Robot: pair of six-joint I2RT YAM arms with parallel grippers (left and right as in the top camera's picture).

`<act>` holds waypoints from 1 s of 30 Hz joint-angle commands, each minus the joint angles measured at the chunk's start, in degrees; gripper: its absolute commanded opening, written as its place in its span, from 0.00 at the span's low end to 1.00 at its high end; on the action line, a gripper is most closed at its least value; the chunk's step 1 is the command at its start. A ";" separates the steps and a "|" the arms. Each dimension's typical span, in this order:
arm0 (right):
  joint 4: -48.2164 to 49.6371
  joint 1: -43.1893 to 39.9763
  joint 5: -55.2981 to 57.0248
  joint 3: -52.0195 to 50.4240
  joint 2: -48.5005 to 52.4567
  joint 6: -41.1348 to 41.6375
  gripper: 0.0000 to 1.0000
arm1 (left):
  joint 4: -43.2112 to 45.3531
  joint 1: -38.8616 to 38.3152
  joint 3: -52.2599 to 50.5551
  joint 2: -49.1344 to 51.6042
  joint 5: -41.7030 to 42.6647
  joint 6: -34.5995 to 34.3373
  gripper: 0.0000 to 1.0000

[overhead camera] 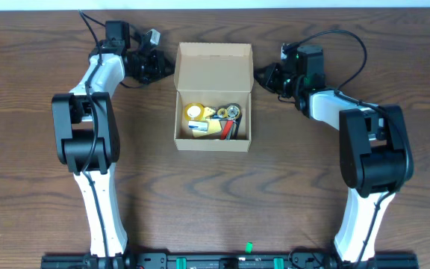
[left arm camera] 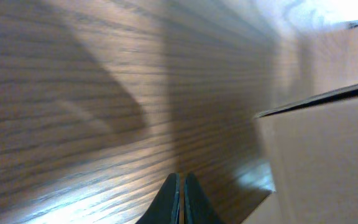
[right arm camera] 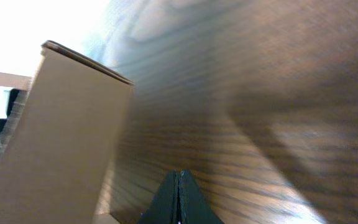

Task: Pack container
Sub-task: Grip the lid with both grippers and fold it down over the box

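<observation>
The container [overhead camera: 213,56] is a tan cardboard box at the table's middle back, its flap lid standing open at the far side. Inside lie small stationery items: yellow tape rolls [overhead camera: 195,111], a metal clip [overhead camera: 232,112] and a red-handled tool [overhead camera: 228,130]. My left gripper [overhead camera: 163,69] is shut and empty, just left of the box's upper left corner. In the left wrist view its fingers [left arm camera: 181,186] touch each other beside the box wall [left arm camera: 328,162]. My right gripper [overhead camera: 263,75] is shut and empty, just right of the box's upper right corner; the right wrist view shows its fingers [right arm camera: 178,183] closed near the box wall [right arm camera: 61,124].
The dark wooden table [overhead camera: 215,194] lies around the box. Both arms reach in from the front corners, and a black rail [overhead camera: 215,261] runs along the front edge.
</observation>
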 commanded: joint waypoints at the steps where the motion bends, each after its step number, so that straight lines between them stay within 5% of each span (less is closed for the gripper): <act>1: 1.73 0.72 -3.69 0.39 0.61 0.92 0.01 | 1.95 -0.24 0.26 0.28 5.55 -1.66 0.06; 16: 10.93 -0.33 -19.26 2.69 0.59 0.37 0.02 | 4.59 0.57 1.11 -2.38 17.11 -1.68 0.06; 30: 8.09 -0.48 -31.39 12.76 0.57 -2.16 0.02 | -4.00 1.66 1.11 -11.67 17.38 10.36 0.05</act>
